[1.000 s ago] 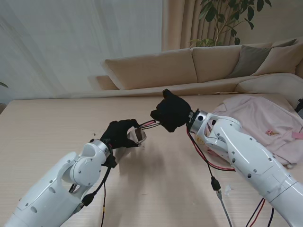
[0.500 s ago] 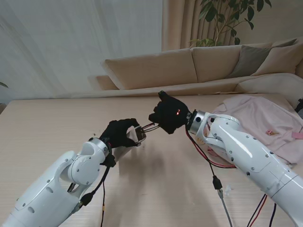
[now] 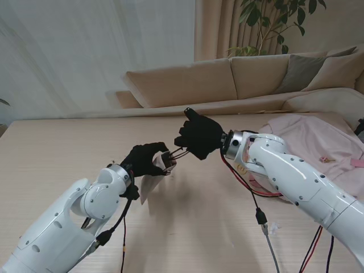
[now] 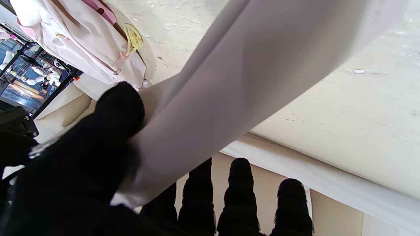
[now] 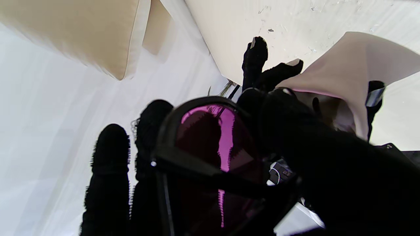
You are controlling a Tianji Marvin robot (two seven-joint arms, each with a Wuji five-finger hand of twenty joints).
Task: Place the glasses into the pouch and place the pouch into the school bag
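While the left hand (image 3: 145, 160) pinches the pouch (image 3: 165, 165) open, the right hand (image 3: 200, 136), gripping the glasses (image 5: 210, 154), has edged closer; their arms now reach the mouth; insertion begins.

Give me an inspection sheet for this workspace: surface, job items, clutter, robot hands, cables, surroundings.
Surface: pale wooden table, small specks.
Job items: glasses with purple lenses, temples pointing into the grey pouch; pink school bag at the right.
Clutter: small white scrap near the right arm.
Robot hands: left robot hand grips the pouch's open end; right robot hand holds the glasses.
Cables: red and black leads hang under the right arm.
Surroundings: beige sofa, curtain, plant.
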